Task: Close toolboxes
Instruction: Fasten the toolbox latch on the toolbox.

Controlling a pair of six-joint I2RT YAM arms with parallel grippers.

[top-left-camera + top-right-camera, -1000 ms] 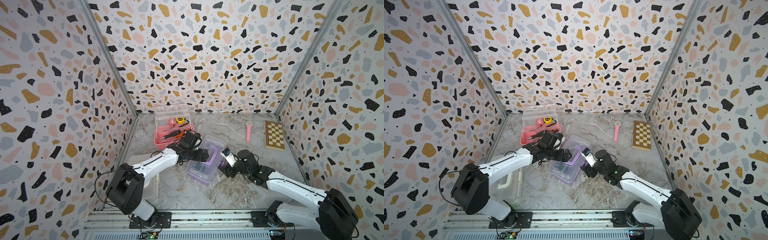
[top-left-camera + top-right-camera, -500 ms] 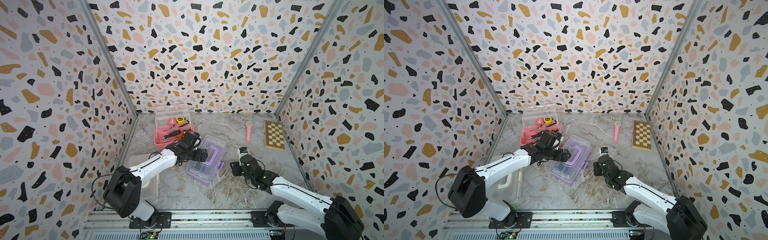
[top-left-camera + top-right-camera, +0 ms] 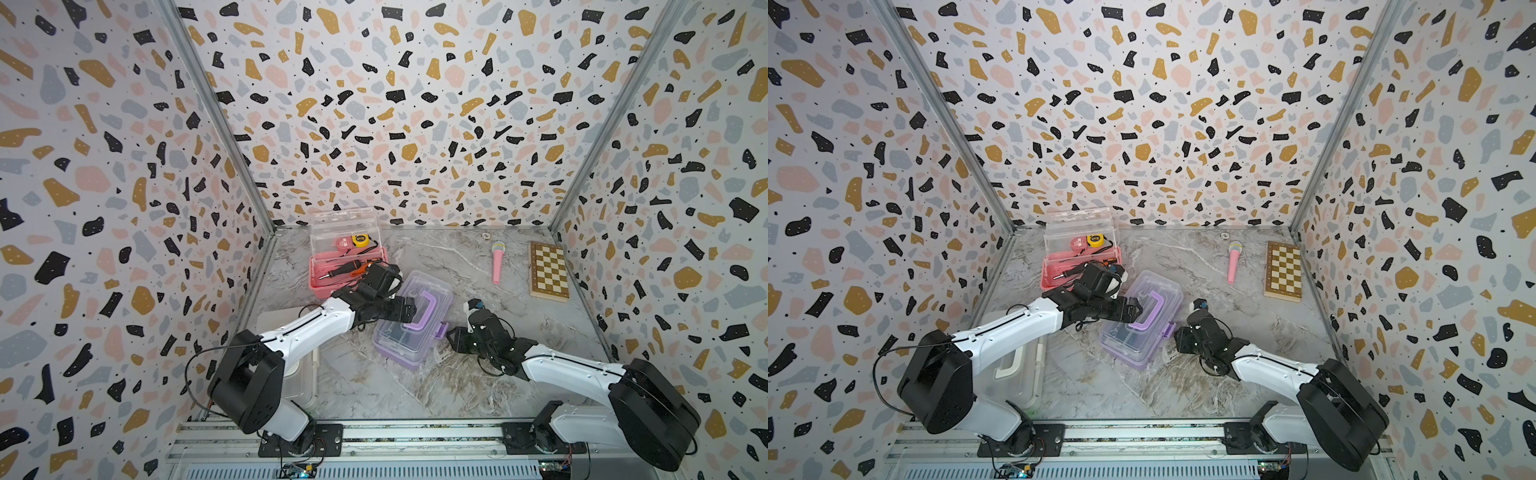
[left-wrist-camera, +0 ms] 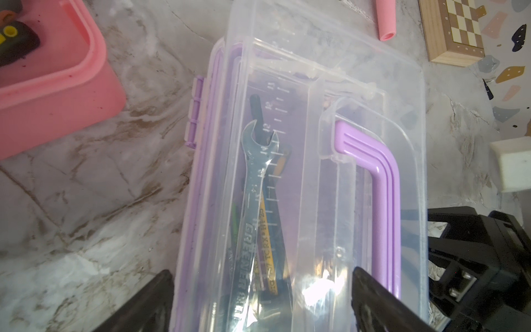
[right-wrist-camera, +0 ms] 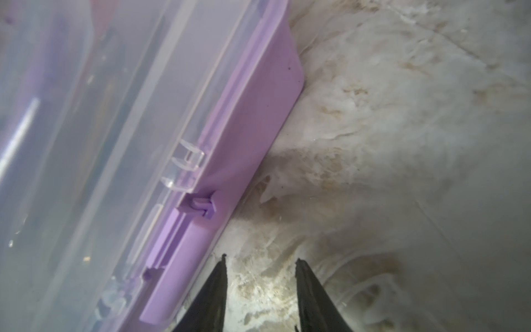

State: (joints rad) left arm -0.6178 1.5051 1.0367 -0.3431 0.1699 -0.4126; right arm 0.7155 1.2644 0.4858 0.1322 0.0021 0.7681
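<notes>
**Purple box lid is down, pink one wide open**

The pink toolbox point(image 3: 324, 291) near the far left corner of the tabletop point(image 3: 478, 374) has its clear lid standing up. Inside are a yellow tape measure point(image 3: 360, 240) and a couple of screwdrivers point(image 3: 347, 270).

The purple toolbox point(image 3: 409, 340) sits askew around the middle, clear lid down. A wrench point(image 4: 255, 178) shows through it, and the purple handle point(image 4: 382, 178) lies flat. Its latch point(image 5: 184, 253) sticks out at the side.

The left end effector point(image 4: 260, 270) is spread wide over that lid, gripping nothing. The right end effector point(image 5: 261, 258) sits just beside the latch, fingers apart and empty.

The white toolbox point(image 3: 1017, 386) is by the near left corner, lid down.
</notes>
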